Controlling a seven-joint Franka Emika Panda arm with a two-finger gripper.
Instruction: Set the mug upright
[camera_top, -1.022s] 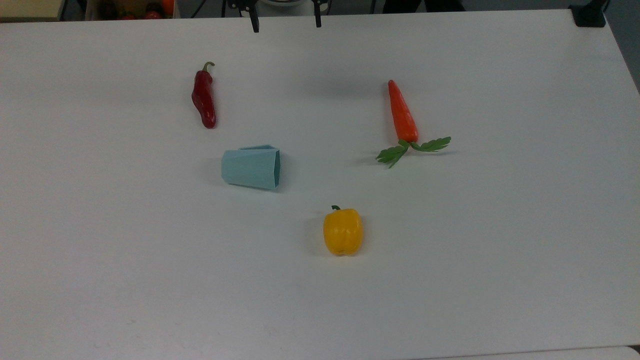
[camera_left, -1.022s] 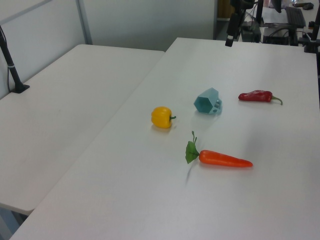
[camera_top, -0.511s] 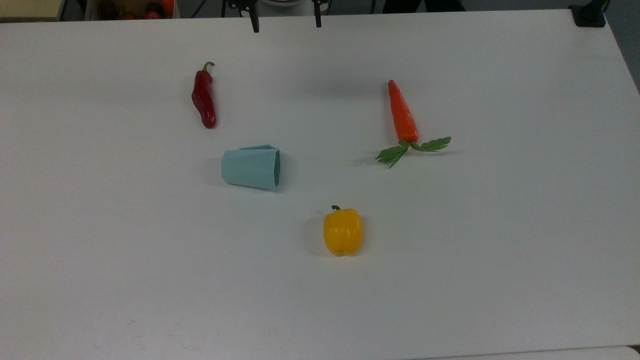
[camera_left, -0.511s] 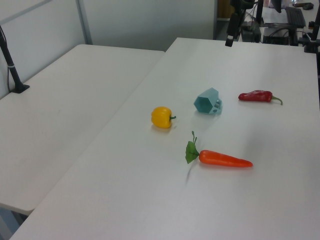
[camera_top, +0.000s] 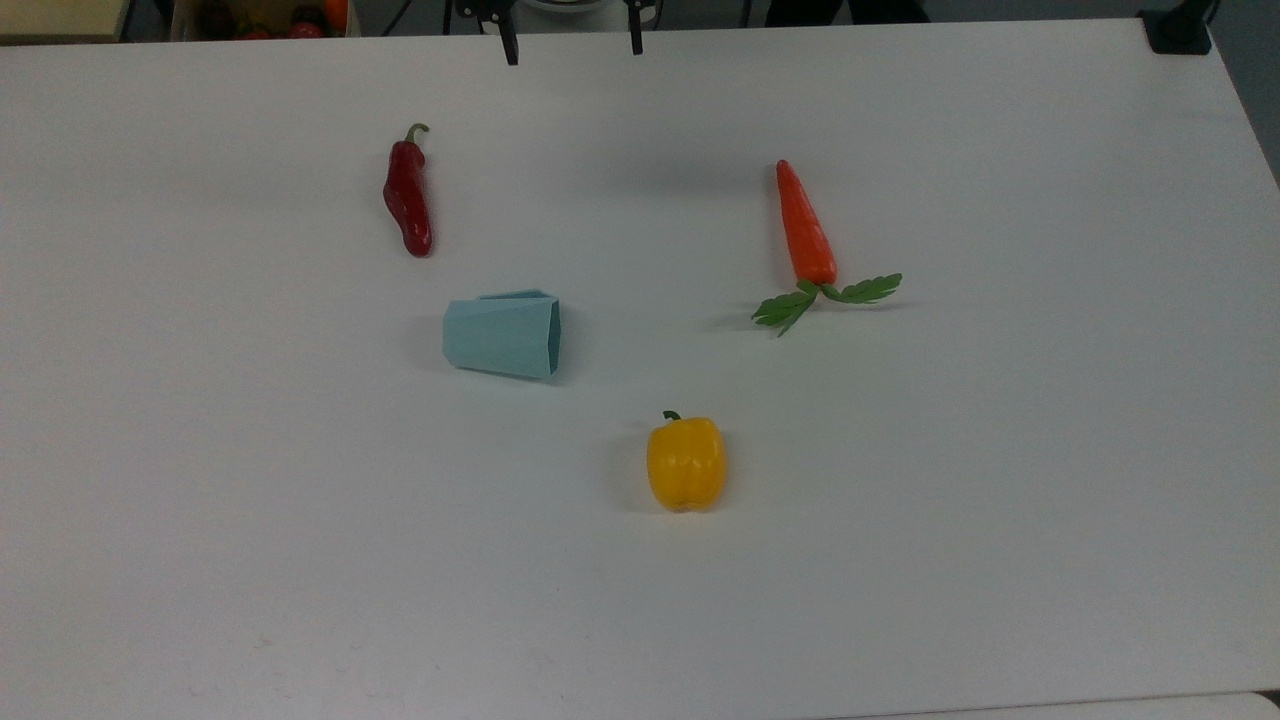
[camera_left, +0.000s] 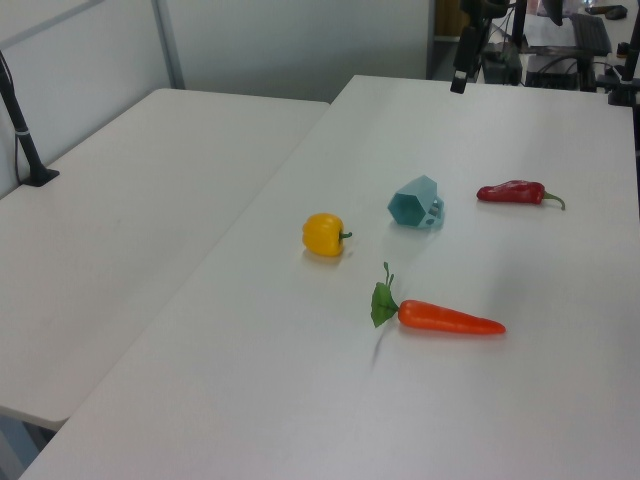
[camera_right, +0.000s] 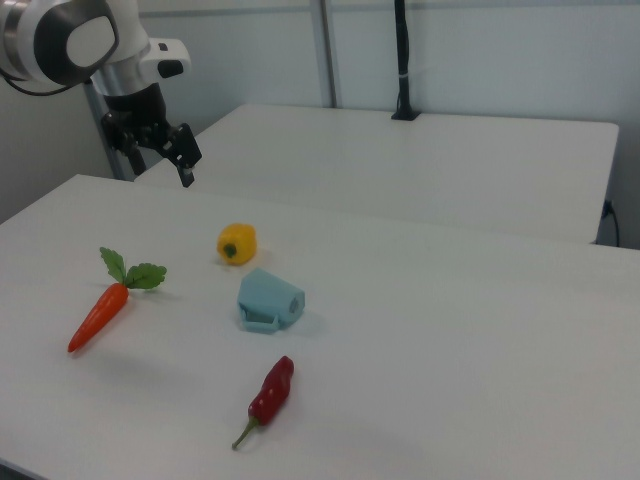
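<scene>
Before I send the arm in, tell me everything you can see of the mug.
The mug is pale blue-teal and faceted, matte like plastic, with a hexagonal rim tapering to a narrower base. It lies on its side on the white table, mouth toward the top view's right, its angular handle low against the tabletop. Nothing else touches it.

Hand cropped at top edge

Mug lies tipped between pepper and chilli.

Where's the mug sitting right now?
The mug lies on its side near the table's middle in the top view, below the red chili and up-left of the yellow bell pepper.
</scene>
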